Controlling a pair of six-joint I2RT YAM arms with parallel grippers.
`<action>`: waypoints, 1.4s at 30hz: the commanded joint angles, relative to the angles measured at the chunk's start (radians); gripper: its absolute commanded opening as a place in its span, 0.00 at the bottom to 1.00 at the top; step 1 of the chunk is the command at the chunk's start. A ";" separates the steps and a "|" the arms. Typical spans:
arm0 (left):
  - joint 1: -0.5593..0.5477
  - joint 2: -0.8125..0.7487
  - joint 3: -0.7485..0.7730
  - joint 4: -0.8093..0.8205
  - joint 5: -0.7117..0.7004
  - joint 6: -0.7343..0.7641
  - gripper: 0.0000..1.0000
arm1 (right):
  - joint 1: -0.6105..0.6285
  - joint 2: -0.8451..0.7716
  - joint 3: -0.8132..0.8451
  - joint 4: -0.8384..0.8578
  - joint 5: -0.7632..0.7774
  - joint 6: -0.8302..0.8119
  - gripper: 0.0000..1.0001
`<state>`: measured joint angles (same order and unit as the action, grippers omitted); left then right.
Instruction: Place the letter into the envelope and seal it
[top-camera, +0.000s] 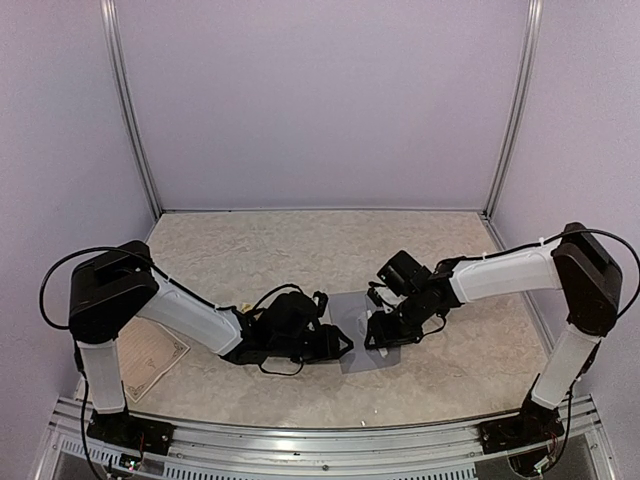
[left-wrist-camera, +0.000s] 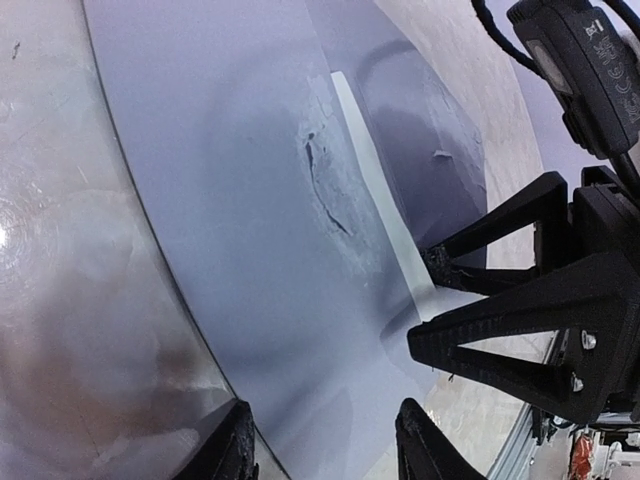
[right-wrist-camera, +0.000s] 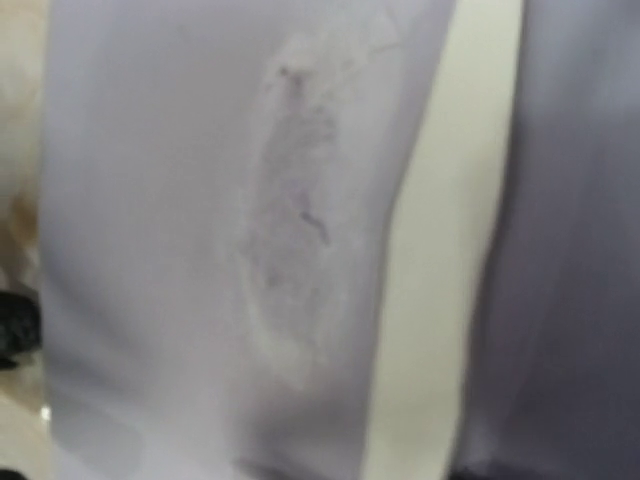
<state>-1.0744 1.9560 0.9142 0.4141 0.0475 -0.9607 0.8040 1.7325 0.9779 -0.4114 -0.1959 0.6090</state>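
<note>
Both arms stoop inward, left hand (top-camera: 344, 344) and right hand (top-camera: 379, 340) half-open over the envelope (top-camera: 351, 309).

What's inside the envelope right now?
A pale strip shows along the fold of the envelope. It may be the letter's edge or a glue band; I cannot tell which. The envelope's own paper covers everything else inside.

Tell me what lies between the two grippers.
The envelope lies flat between the left gripper and right gripper, shown in the top view.
</note>
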 joint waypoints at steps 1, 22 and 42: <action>-0.010 0.022 -0.009 0.026 0.010 -0.002 0.45 | 0.030 0.041 0.012 0.017 -0.005 0.021 0.48; -0.002 -0.330 -0.043 -0.343 -0.341 0.151 0.60 | 0.045 -0.160 0.023 -0.034 0.155 0.040 0.58; 0.752 -0.994 -0.513 -0.640 -0.302 0.120 0.97 | 0.022 -0.215 -0.044 0.055 0.118 0.007 0.64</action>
<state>-0.4141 1.0218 0.4427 -0.1902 -0.2913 -0.8597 0.8352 1.5532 0.9493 -0.3851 -0.0715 0.6250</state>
